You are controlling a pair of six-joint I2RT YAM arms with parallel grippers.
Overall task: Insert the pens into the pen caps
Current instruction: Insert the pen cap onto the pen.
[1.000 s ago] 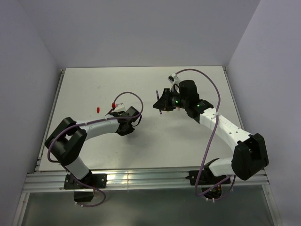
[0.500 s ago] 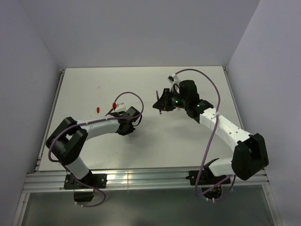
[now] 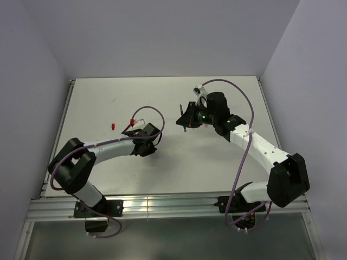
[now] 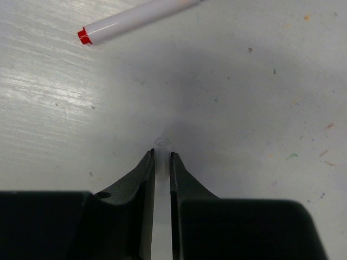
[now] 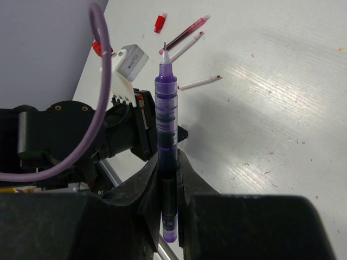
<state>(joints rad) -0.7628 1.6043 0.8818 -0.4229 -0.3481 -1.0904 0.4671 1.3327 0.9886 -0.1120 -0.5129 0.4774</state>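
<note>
Pinching clear cap [image 4: 162, 146] narrowly in left gripper [image 4: 161, 156]; clamping purple pen [image 5: 165, 103] tight in right gripper [image 5: 167, 160]

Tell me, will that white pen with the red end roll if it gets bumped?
Probably: the white pen looks round and smooth and lies flat on the table, so a sideways nudge could roll it. It looks thin, so likely light.

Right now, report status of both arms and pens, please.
Left gripper jaws shut on clear cap. Right gripper jaws shut on purple pen, uncapped. White pen lies apart from cap; path looks free.
</note>
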